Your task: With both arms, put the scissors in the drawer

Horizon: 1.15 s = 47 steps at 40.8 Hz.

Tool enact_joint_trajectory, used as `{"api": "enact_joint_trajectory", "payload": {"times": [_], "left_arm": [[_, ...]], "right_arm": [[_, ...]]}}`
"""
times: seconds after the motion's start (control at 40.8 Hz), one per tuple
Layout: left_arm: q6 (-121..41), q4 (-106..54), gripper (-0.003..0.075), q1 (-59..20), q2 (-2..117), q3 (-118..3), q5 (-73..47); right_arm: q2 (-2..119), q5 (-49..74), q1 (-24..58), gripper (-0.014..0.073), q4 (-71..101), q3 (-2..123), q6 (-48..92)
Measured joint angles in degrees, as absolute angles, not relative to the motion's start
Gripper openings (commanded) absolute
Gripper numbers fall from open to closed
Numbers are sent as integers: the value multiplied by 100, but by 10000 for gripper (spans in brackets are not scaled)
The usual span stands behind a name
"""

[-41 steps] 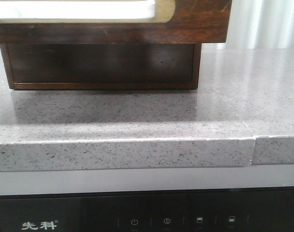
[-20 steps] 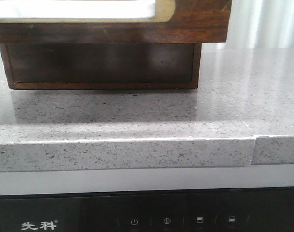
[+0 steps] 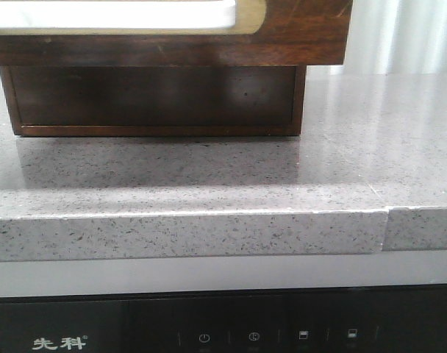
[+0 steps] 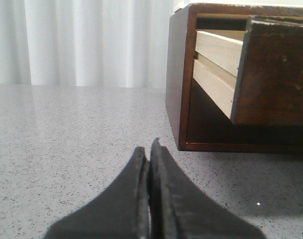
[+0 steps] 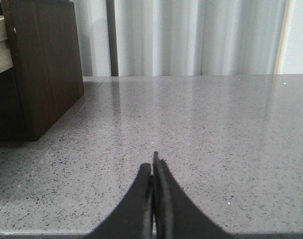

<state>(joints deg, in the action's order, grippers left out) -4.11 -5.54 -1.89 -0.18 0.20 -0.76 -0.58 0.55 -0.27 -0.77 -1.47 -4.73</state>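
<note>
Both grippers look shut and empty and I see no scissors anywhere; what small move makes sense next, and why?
Probably a search move: lift or turn one arm until the scissors show. The drawer already stands pulled out of its cabinet, while the left gripper and right gripper rest shut over bare counter, holding nothing.

I see my left arm's dark, tapered gripper [image 4: 150,149] with its two black fingers [image 4: 136,189] pressed together, nothing between them. My right arm's dark, tapered gripper [image 5: 154,164] is the same, fingers [image 5: 164,199] pressed flat together. In the front view I see neither arm.
</note>
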Motion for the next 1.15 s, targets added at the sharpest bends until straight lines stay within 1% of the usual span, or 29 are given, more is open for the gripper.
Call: {"api": "enact_joint_trajectory", "payload": {"times": [0.882, 1.151], "left_arm": [[-411, -554, -20, -189, -18, 20, -76], [-411, -554, -20, -189, -18, 20, -76]], "right_arm": [[-58, 43, -41, -69, -101, -147, -510], [-58, 43, 71, -69, -101, -147, -510]]}}
